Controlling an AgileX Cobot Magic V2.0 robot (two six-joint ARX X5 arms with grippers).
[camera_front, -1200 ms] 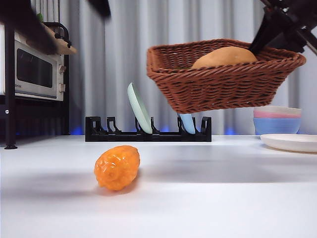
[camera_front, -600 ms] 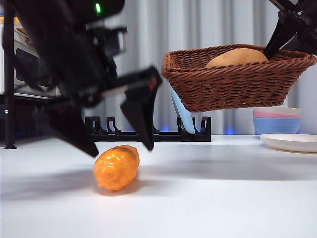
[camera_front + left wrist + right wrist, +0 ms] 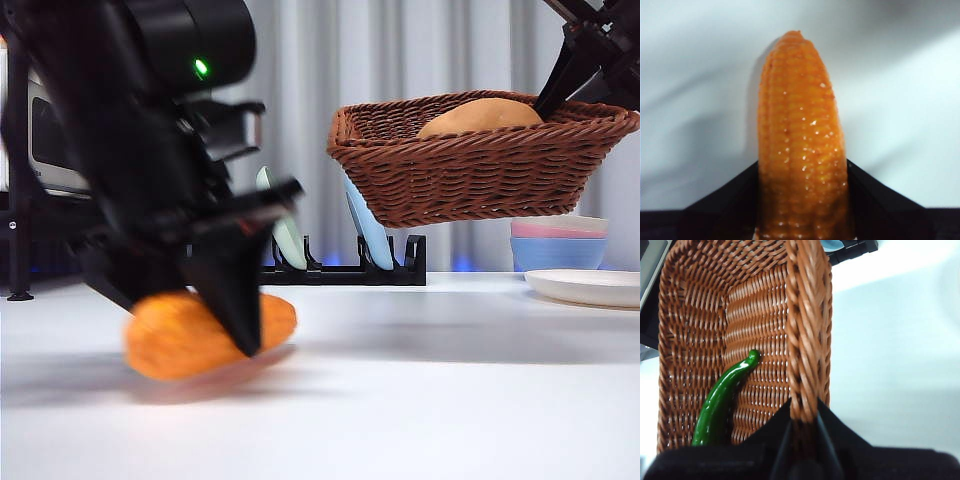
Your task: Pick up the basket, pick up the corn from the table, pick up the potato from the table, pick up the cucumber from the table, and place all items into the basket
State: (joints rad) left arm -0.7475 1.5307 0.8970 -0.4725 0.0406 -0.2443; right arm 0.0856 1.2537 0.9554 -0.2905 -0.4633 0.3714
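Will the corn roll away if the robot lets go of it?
Probably yes: the corn is a rounded oval lying on its side on the smooth table. Its bumpy kernels likely help the left pincer, closed around it, keep hold. It looks stiff, not squishy.

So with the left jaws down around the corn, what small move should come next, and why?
Probably lift the corn with the left gripper. Its jaws flank the corn, which still lies on the table, while the right gripper holds the basket aloft with potato and cucumber inside.
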